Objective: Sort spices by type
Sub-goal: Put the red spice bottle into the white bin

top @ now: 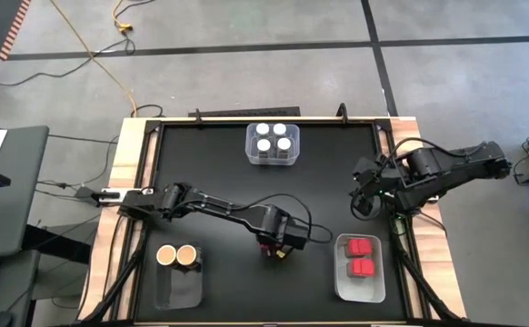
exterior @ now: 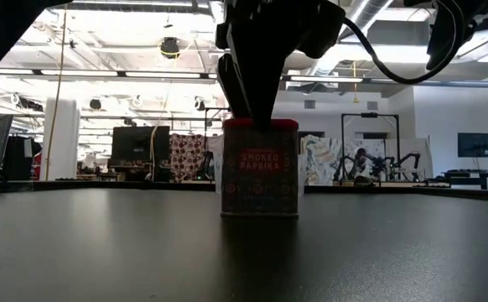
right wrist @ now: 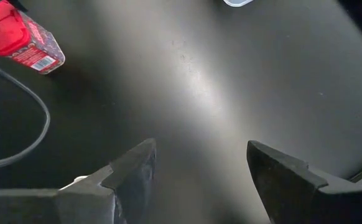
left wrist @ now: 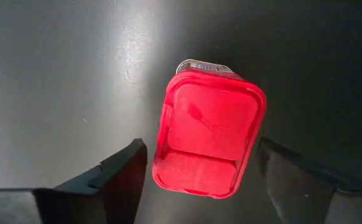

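One red spice tin (left wrist: 209,132) stands upright on the black table (top: 210,154), between the tray with two tan-lidded jars (top: 177,256) and the tray with two red tins (top: 362,257). I have my left gripper (left wrist: 199,165) straddling its lid, fingers spread, a sliver of gap showing on each side, so nothing is pinched. My right gripper (right wrist: 196,165) waits spread over bare table near the right edge. Four white-lidded jars (top: 273,138) sit in the bin at the far edge. I judge the tin sits skewed between my fingers; closing now could twist it, or one finger could tip it over.
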Robot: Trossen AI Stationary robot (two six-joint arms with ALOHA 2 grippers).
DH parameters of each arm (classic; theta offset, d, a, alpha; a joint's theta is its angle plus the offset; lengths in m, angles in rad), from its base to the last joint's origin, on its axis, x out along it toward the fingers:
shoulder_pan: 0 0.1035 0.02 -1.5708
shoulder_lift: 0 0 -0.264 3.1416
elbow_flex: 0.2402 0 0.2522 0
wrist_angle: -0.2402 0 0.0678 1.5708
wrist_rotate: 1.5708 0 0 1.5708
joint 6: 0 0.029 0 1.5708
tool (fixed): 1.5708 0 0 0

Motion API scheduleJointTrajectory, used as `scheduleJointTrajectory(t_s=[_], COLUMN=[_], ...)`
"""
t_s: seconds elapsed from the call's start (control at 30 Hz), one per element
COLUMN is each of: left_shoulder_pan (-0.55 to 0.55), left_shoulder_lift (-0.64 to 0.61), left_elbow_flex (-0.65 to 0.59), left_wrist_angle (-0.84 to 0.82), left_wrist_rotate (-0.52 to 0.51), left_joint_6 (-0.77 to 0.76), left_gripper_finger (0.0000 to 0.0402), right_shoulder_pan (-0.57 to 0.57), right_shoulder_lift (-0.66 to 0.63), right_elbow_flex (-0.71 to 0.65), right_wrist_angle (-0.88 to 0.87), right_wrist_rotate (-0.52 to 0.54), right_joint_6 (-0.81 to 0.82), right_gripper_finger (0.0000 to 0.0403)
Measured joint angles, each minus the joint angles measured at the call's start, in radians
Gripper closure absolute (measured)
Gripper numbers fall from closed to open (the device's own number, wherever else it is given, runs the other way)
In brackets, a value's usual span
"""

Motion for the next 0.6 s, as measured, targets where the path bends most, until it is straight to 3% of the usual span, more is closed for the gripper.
scheduleJointTrajectory(t_s=[0.4,0.6], left_shoulder_pan=[-0.022,-0.049], left_shoulder_lift=[-0.106,-0.213], left_elbow_flex=[0.000,0.000], left_wrist_angle=[-0.009,-0.010], left_wrist_rotate=[0.000,-0.002], left_joint_6=[-0.007,-0.093], left_gripper_finger=[0.0096,0.0096], right_shoulder_pan=[0.000,-0.002], right_shoulder_lift=[0.000,0.035], right_elbow_flex=[0.000,0.000], right_wrist_angle=[0.045,0.207], right_wrist_rotate=[0.000,0.010], right_joint_6=[-0.013,-0.085], right_gripper_finger=[0.0122,0.0122])
